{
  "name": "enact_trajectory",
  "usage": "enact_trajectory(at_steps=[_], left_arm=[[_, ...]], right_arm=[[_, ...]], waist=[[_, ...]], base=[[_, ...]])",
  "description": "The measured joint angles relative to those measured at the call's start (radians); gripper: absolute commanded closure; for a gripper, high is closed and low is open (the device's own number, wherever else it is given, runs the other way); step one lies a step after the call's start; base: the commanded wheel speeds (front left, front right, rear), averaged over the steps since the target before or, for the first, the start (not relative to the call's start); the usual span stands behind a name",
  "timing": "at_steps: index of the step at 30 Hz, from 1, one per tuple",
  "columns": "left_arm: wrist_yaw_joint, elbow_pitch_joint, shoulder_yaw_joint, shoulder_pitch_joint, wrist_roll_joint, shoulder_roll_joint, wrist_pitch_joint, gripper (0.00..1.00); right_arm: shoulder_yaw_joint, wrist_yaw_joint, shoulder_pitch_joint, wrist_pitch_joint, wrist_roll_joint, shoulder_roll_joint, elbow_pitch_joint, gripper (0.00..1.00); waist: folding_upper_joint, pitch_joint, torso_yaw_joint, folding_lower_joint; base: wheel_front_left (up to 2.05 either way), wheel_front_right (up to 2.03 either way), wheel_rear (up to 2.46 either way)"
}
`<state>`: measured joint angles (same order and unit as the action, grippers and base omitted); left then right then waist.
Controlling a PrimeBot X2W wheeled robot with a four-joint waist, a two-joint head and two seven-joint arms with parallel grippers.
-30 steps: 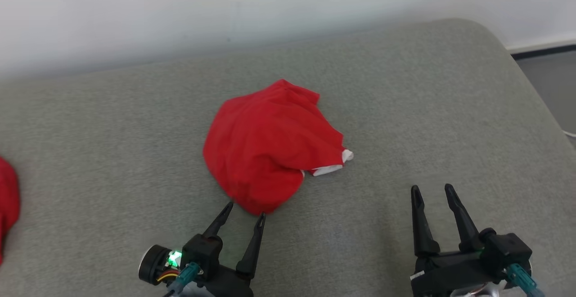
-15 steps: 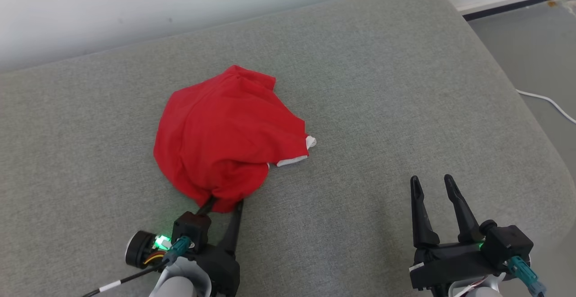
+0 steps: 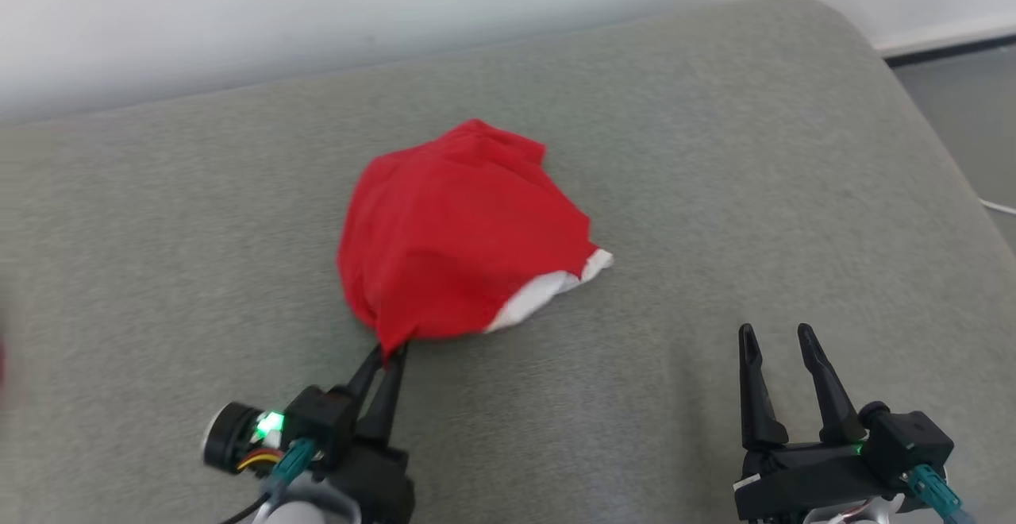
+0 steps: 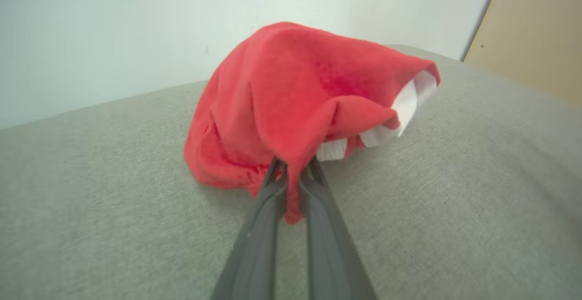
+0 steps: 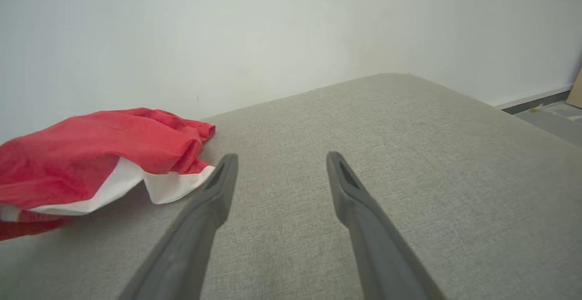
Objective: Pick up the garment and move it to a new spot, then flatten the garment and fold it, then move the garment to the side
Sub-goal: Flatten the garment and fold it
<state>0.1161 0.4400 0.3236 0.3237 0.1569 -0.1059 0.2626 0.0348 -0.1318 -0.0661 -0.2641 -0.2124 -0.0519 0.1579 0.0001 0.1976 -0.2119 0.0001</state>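
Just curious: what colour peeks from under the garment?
White patch on the garment; clearest in right wrist view.

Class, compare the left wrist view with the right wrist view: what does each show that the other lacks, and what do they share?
Left wrist view, not the right: the left gripper shut on a low fold of the red garment.
Right wrist view, not the left: the right gripper open and holding nothing, with bare grey cushion between its fingers, and a strip of floor at the far right.
Shared: the red garment with its white lining, the grey cushion and the white wall.
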Motion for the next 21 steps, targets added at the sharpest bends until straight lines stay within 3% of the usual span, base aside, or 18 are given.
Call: enact_trajectory(at_steps=[10,18,19,20,21], left_arm=[[-0.017,-0.149,-0.026,-0.195,0.013,-0.103,-0.054,1.0],[-0.029,-0.135,-0.029,-0.269,0.049,-0.095,-0.058,1.0],[-0.035,-0.138,-0.032,-0.269,0.05,-0.09,-0.05,0.38],[-0.037,-0.143,-0.034,-0.268,0.057,-0.085,-0.044,0.0],[-0.038,-0.149,-0.036,-0.268,0.06,-0.082,-0.04,0.0]], right_arm=[[-0.008,0.0,0.001,0.0,-0.019,0.0,0.006,0.0],[-0.001,0.0,0.006,0.0,-0.019,0.0,0.014,0.0],[0.002,0.0,0.009,0.0,-0.019,0.0,0.014,0.0],[0.007,0.0,0.012,0.0,-0.019,0.0,0.014,0.0],[0.012,0.0,0.015,0.0,-0.018,0.0,0.014,0.0]], waist=[[0.0,-0.033,0.145,-0.0001],[0.0,-0.048,0.203,-0.0001],[-0.0001,-0.051,0.207,-0.0001],[-0.0001,-0.054,0.211,-0.0002],[-0.0001,-0.057,0.215,-0.0002]], base=[[0.0,0.0,0.0],[0.0,0.0,0.0],[0.0,0.0,0.0],[0.0,0.0,0.0],[0.0,0.0,0.0]])
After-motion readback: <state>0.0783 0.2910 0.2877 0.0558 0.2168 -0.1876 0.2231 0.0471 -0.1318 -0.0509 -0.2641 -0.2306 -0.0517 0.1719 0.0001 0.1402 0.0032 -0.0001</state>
